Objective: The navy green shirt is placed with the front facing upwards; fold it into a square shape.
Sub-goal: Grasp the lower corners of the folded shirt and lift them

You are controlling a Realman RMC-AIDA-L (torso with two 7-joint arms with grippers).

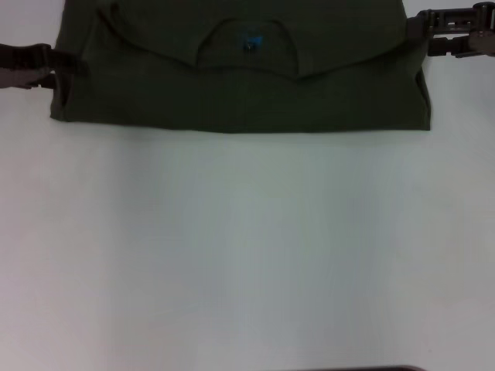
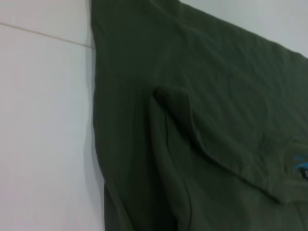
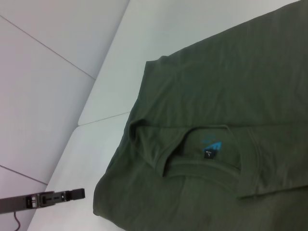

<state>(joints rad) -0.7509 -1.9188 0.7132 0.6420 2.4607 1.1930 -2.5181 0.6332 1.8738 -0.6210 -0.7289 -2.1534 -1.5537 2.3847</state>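
The navy green shirt [image 1: 240, 85] lies flat at the far side of the white table, front side down in a wide folded band. Its round collar and small blue neck label [image 1: 250, 40] face up. Both sleeves are folded inward over the body [image 2: 192, 144]. The label also shows in the right wrist view [image 3: 210, 153]. My left gripper [image 1: 66, 66] sits at the shirt's left edge, above the cloth. At the shirt's upper right corner my right gripper [image 1: 421, 35] stands open, level with the fabric edge and with nothing visibly between its fingers.
A bare white table [image 1: 247, 255] stretches from the shirt's near hem toward me. A seam line crosses the table surface [image 3: 57, 57] beyond the shirt. A dark edge [image 1: 363, 369] shows at the bottom of the head view.
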